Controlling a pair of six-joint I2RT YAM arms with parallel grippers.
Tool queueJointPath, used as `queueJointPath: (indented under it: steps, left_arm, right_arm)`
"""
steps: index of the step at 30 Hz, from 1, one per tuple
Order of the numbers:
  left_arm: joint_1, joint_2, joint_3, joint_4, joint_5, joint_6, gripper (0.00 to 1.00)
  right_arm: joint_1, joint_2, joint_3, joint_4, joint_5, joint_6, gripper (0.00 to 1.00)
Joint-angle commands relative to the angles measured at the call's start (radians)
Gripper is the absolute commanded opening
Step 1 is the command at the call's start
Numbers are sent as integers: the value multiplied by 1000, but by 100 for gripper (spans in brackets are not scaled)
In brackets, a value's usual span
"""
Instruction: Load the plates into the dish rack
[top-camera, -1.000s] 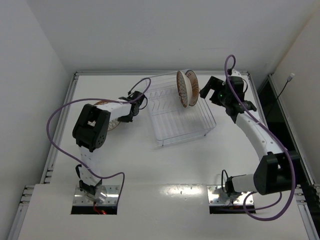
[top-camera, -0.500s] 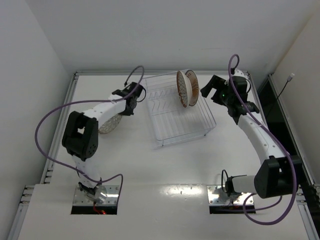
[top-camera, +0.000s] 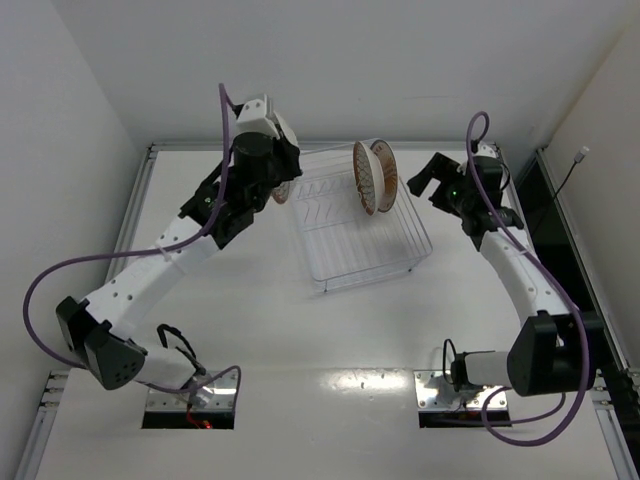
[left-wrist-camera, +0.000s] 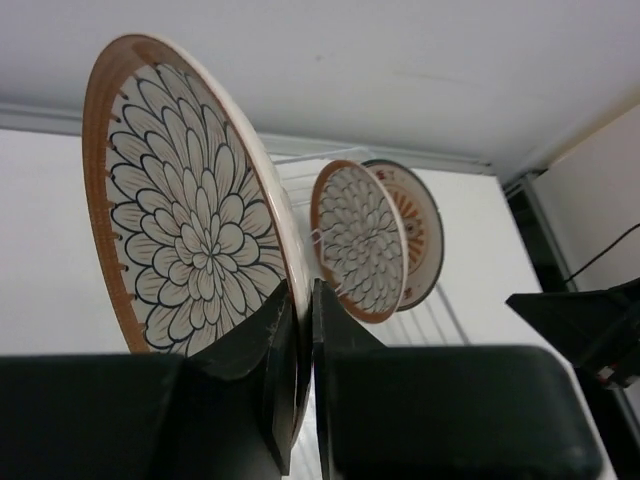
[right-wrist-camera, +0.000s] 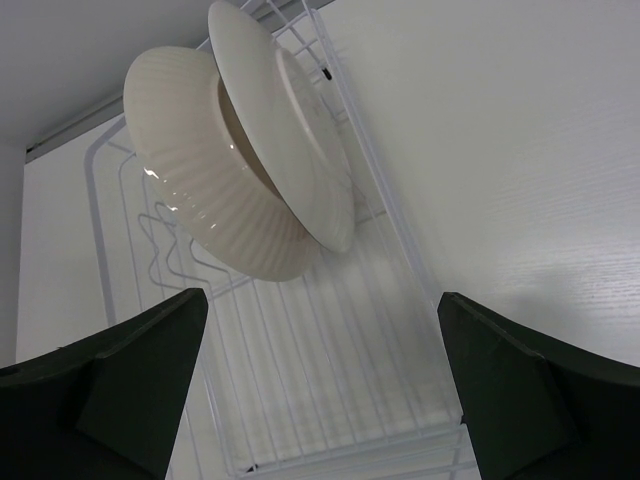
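My left gripper is raised above the table by the left end of the dish rack, shut on the rim of a brown-rimmed petal-pattern plate that it holds on edge. Only a sliver of that plate shows from above. Two more plates stand upright in the rack's far end: another petal plate and, behind it, the orange sunburst plate. My right gripper hovers open just right of them, and its wrist view shows their pale undersides above the rack's wires.
The rack sits at the back middle of the white table, near the rear wall. The side walls close in at left and right. My right gripper's black body shows beyond the rack in the left wrist view.
The left arm has lifted the petal plate off the table at the left and swung it up and right to the rack's left end. The right arm has barely moved.
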Motion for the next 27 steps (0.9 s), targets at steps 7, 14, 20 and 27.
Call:
queueJointPath:
  steps: [7, 14, 20, 27]
  left_arm:
    - [55, 114, -61, 654, 377, -206, 0]
    - [64, 226, -80, 830, 391, -357, 0]
    - [64, 275, -111, 896, 365, -421, 0]
    - [64, 315, -142, 919, 312, -440, 0]
  right_arm:
    - [-47, -25, -24, 92, -78, 12, 97]
    - [-101, -25, -54, 121, -120, 12, 97]
    - [-157, 6, -74, 150, -174, 12, 97]
    - [-220, 16, -103, 169, -236, 21, 97]
